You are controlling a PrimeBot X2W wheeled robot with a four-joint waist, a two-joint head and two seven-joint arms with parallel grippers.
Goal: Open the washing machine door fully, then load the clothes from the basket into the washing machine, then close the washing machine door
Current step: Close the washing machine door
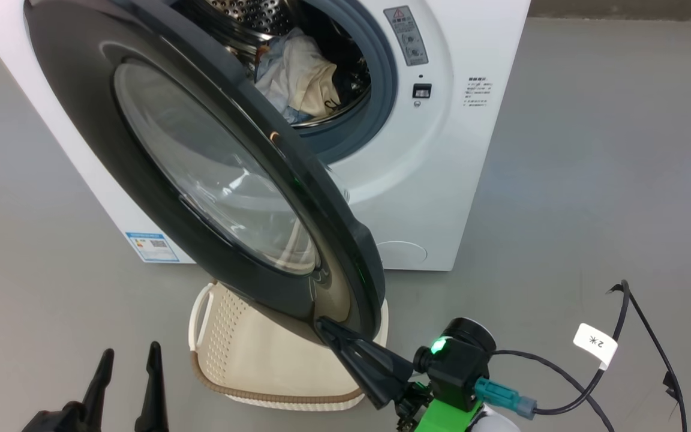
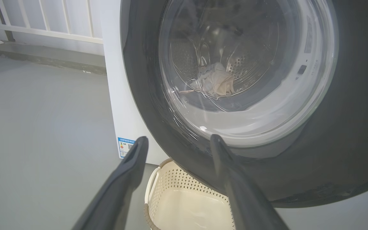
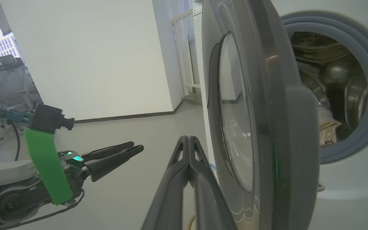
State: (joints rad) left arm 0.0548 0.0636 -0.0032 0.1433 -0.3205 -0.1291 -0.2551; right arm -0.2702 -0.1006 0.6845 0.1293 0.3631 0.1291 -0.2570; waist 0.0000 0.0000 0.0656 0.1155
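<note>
Washing machine door (image 1: 213, 174) stands swung partway out from the front of the washing machine (image 1: 471, 150), hinged on the left and reaching toward the near right, so its lower rim hangs over the basket (image 1: 231, 336) on the floor in front. The right gripper (image 1: 327, 329) is clenched on nothing, its 2 dark fingers pressed into 1 wedge whose tip sits at the door's lower near rim; whether it touches or stops just short cannot be told. In the right wrist view that wedge (image 3: 188, 139) lies just beside the outer face of the door (image 3: 267, 111), which suits a push rather than a grasp: a shut pair makes a stiff pusher for swinging the panel toward the grey gasket (image 1: 381, 90). The left gripper (image 1: 131, 351) hangs released at the near left, fingers spread and well apart from everything, likely parked out of the door's arc. The clothes (image 1: 297, 78), cream-white over light blue, lie bunched in the steel drum, and the part of the basket that shows holds no garment, so loading looks done and closing looks like the step in hand. As for looks, the washing machine door has a wide glossy black rim around a bulging clear bowl, through which the left wrist view shows the garments (image 2: 216, 81).
</note>
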